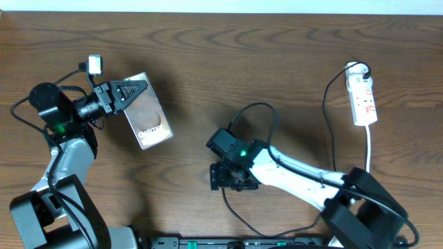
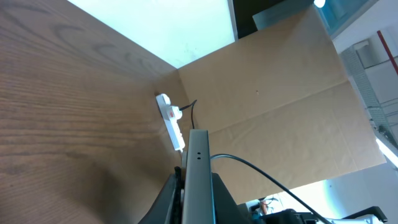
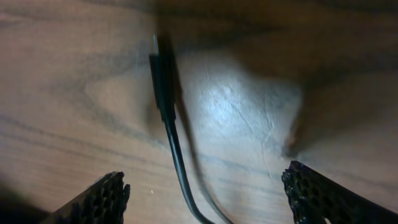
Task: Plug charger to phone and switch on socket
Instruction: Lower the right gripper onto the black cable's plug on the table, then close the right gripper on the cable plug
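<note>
The phone, a silvery-grey slab with white "Galaxy" lettering, is held tilted above the table at the left. My left gripper is shut on its upper end. In the left wrist view the phone's grey edge stands between the fingers. The charger cable lies on the wood under my right gripper. In the right wrist view its plug tip lies flat between and ahead of the open fingers, which touch nothing. The socket lies at the far right, and it also shows in the left wrist view.
The black cable runs from a plug at the socket's top end down the right side and loops near the right arm. The white cord leaves the strip's near end. A cardboard wall stands beyond the table.
</note>
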Motion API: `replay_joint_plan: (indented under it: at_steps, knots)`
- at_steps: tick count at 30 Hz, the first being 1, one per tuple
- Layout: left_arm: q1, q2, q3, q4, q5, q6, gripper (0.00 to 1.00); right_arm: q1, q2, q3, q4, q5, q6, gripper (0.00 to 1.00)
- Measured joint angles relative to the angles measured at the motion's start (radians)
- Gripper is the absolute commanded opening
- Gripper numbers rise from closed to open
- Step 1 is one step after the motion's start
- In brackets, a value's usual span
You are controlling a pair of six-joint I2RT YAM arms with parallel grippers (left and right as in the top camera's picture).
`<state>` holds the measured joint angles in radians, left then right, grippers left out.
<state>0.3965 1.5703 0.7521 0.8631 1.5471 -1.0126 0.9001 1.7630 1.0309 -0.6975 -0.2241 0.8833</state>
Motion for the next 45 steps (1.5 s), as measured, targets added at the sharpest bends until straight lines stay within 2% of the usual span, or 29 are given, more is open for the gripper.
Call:
replay_joint_plan:
  at_steps: [9,18,29,37,41,45]
  knots:
    - [0.000,0.000,0.000,0.000,0.000,0.011,0.07,0.000,0.087,0.151,-0.126,0.039,-0.029,0.74]
    - [0.000,0.000,0.000,0.000,0.000,0.017,0.07,0.000,0.128,0.217,-0.206,0.071,-0.039,0.52]
    - [0.000,0.000,0.000,0.000,0.000,0.019,0.07,0.023,0.129,0.218,-0.206,0.129,-0.026,0.52]
    - [0.000,0.000,0.000,0.000,0.000,0.019,0.08,0.033,0.159,0.220,-0.177,0.148,-0.010,0.47]
    - [0.000,0.000,0.000,0.000,0.000,0.020,0.08,0.033,0.206,0.225,-0.182,0.152,-0.003,0.41]
    - [0.000,0.000,0.000,0.000,0.000,0.020,0.07,0.034,0.208,0.231,-0.174,0.152,-0.002,0.42]
